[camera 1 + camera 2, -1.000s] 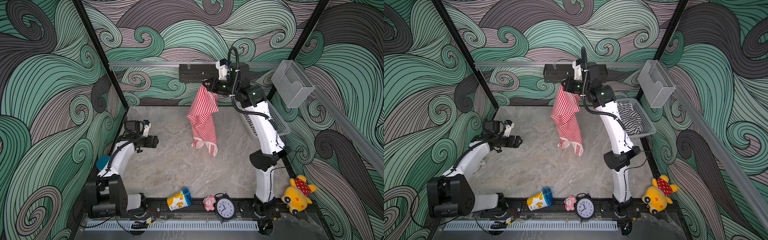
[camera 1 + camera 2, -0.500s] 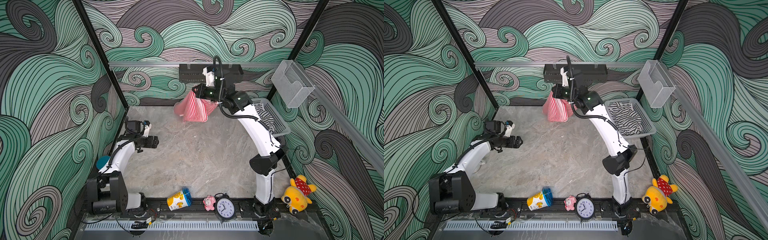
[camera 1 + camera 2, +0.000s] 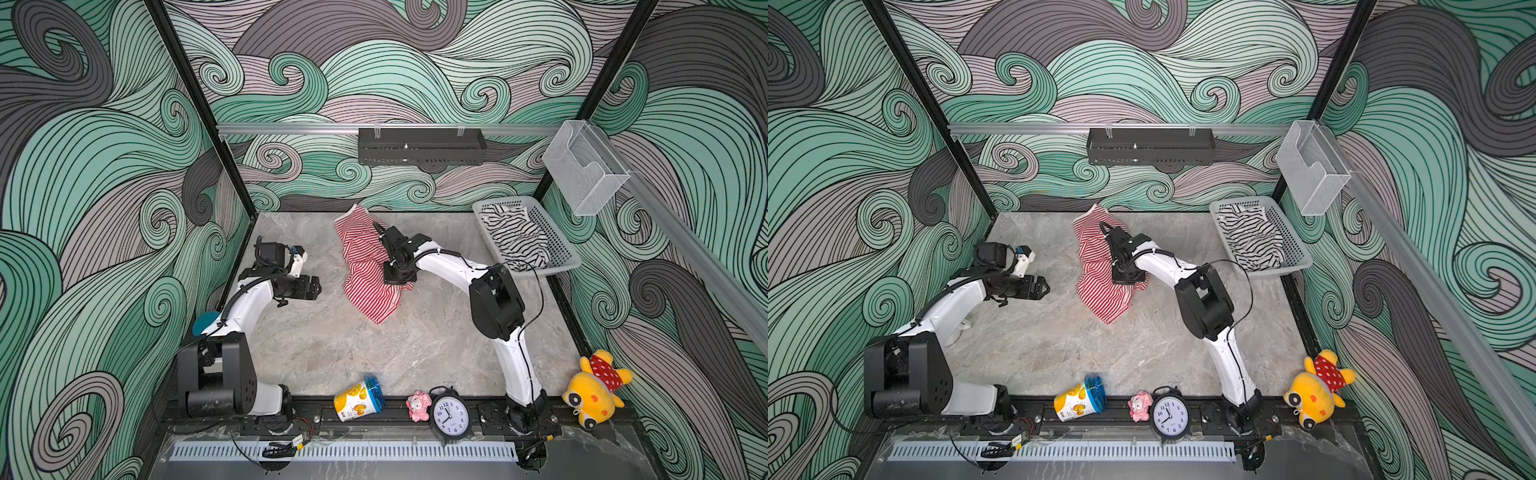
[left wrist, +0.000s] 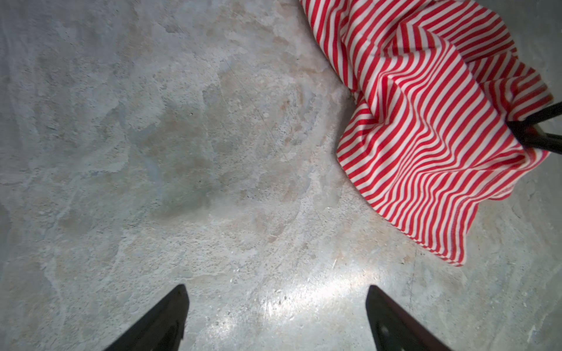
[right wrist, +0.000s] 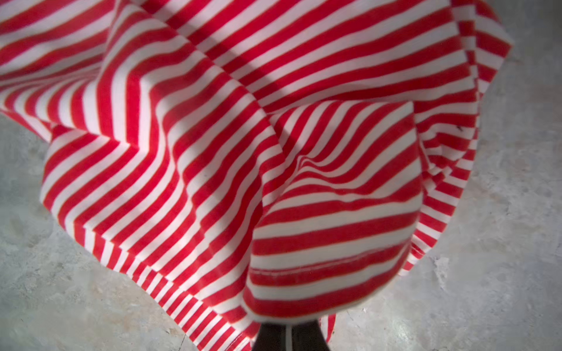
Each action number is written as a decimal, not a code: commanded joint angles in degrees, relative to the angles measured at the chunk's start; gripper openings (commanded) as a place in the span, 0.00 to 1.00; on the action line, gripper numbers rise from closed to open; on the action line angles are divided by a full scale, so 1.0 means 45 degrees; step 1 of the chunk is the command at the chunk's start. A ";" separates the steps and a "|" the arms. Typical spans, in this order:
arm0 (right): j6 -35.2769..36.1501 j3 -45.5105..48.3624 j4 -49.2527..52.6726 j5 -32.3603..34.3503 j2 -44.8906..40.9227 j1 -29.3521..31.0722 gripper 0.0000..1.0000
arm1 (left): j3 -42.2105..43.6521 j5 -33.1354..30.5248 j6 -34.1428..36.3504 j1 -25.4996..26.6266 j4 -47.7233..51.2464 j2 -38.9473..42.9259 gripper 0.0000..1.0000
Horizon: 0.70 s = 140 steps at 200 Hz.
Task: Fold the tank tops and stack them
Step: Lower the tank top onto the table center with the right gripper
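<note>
The black-and-white tank top (image 3: 513,241) lies bunched inside the grey basket (image 3: 559,253). Well apart from the basket, toward the middle of the marble tabletop (image 3: 332,345), the red-and-white tank top (image 3: 365,274) sits crumpled. The right gripper (image 5: 289,335) has its fingers pressed together on a fold of it. Farther still from the basket, the left gripper (image 4: 276,288) hovers over bare marble, fingers spread wide, holding nothing.

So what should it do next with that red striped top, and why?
Probably move the left hand across to pinch a free edge of the red-and-white tank top. It lies crumpled on the table with only the right hand shut on it, while the left hand hangs open over bare table; flattening likely needs both.
</note>
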State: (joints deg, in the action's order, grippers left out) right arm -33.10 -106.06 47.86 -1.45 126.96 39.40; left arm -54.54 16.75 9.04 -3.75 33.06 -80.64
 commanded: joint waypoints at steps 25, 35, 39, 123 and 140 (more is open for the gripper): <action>0.0341 0.1074 0.0460 0.0618 -0.1519 0.0320 0.35 | -0.0588 -0.0055 0.0714 0.1026 0.0970 -0.0783 0.93; 0.0348 0.1557 0.0388 0.0992 -0.2229 0.0323 0.44 | -0.0626 -0.0175 0.0817 0.1205 0.1110 -0.0828 0.93; 0.0381 0.1737 0.0381 0.1089 -0.2513 0.0322 0.48 | -0.0614 -0.0199 0.0866 0.1254 0.1141 -0.0848 0.93; -0.0755 0.2806 -0.1480 -0.1361 -0.2940 0.1595 0.19 | -0.1177 -0.0086 0.1009 0.1596 0.1872 -0.1290 0.82; -0.0900 0.2909 -0.1971 -0.1674 -0.2362 0.1635 0.16 | -0.1127 -0.0617 0.0923 0.1595 0.1809 -0.1064 0.82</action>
State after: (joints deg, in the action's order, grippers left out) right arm -34.68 -94.28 42.04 -4.97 111.66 46.57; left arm -58.00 16.93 13.30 3.05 39.40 -86.15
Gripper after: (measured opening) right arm 0.174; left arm 0.825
